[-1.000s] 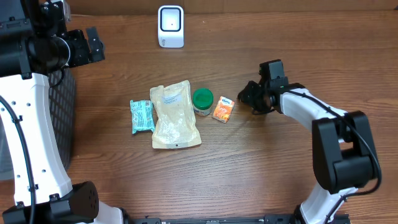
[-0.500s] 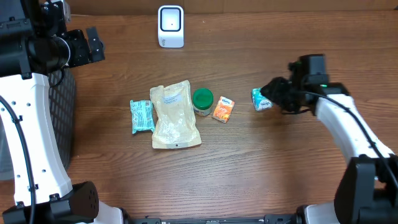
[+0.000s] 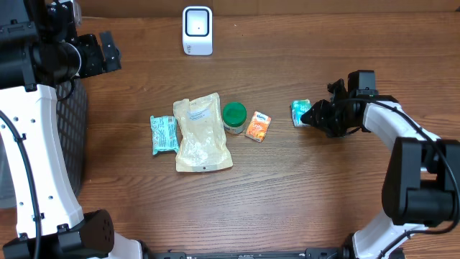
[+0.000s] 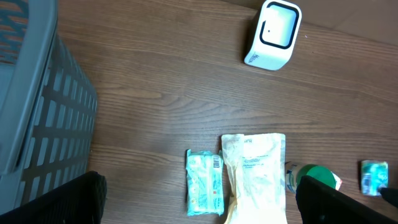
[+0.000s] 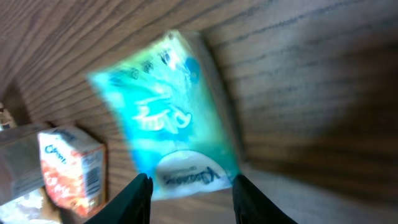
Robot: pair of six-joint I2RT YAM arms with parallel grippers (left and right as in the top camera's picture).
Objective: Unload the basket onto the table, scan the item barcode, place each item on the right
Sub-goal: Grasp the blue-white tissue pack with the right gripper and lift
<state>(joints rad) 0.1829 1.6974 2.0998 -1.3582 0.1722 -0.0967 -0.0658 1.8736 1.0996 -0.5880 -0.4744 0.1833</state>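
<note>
If you grip the teal packet (image 3: 300, 113) only by its edge in the fingertips of your right hand (image 3: 310, 116), you risk it slipping loose before its barcode faces the scanner (image 3: 197, 30), well away from the hand.

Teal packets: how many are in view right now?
2. The first teal packet lies just left of the beige pouch. The second teal packet sits apart to the right, at the tip of the right gripper. Any under the pouch would be hidden.
</note>
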